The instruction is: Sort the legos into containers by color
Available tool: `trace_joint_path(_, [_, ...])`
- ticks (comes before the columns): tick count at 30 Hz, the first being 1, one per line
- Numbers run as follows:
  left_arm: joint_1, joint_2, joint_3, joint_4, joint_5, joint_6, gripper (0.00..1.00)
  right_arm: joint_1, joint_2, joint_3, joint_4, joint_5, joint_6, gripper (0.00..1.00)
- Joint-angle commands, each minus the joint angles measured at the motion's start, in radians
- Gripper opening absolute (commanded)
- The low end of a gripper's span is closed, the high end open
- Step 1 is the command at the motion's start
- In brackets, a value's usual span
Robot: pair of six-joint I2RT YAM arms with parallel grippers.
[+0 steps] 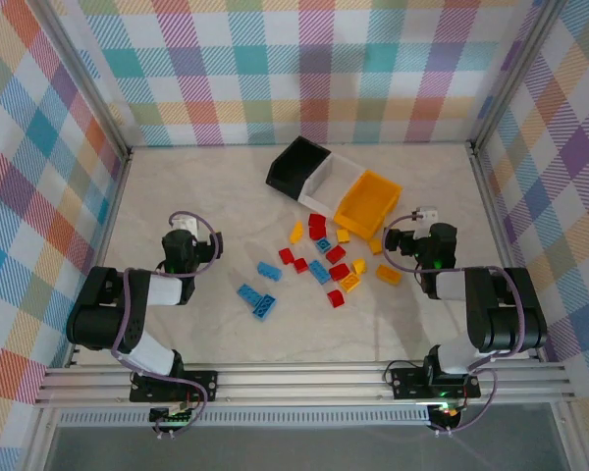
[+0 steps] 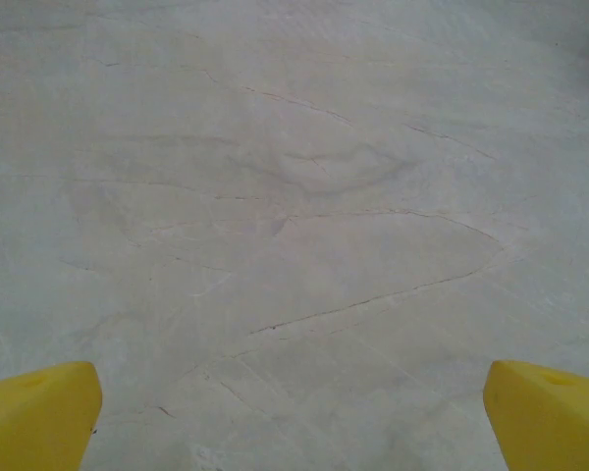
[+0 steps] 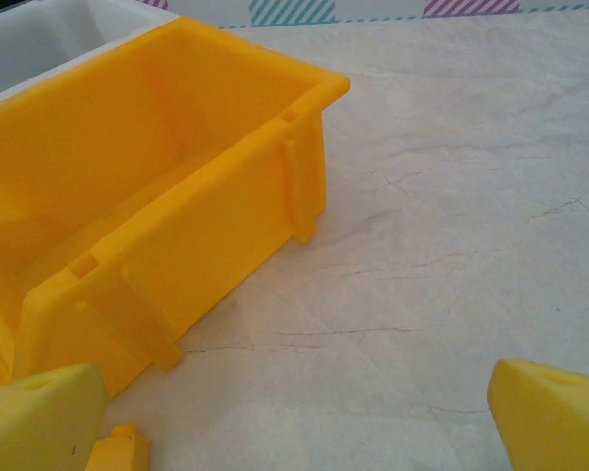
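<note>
I read the left gripper (image 2: 294, 422) spread wide above the pale veined table (image 2: 304, 196). The right gripper (image 3: 294, 417) is likewise spread, just beside the yellow-orange rectangular plastic bin (image 3: 157, 196). Small red, blue and yellow-orange studded plastic bricks (image 1: 320, 271) lie scattered between the arms, near that bin

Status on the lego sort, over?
Left end effector open over table. Right end effector open beside yellow-orange bin. Legos loose on table, none gripped. Path looks clear.
</note>
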Motion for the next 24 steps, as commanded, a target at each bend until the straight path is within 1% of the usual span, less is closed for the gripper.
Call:
trace_joint_path(1, [0.008,0.006,0.015,0.04,0.011,-0.015,1.0,-0.006,0.009,0.006,0.039,0.003,0.009,1.0])
trace_joint_path(24, [0.008,0.005,0.016,0.04,0.011,-0.015,1.0,-0.008,0.011,0.007,0.037,-0.005,0.013,1.0])
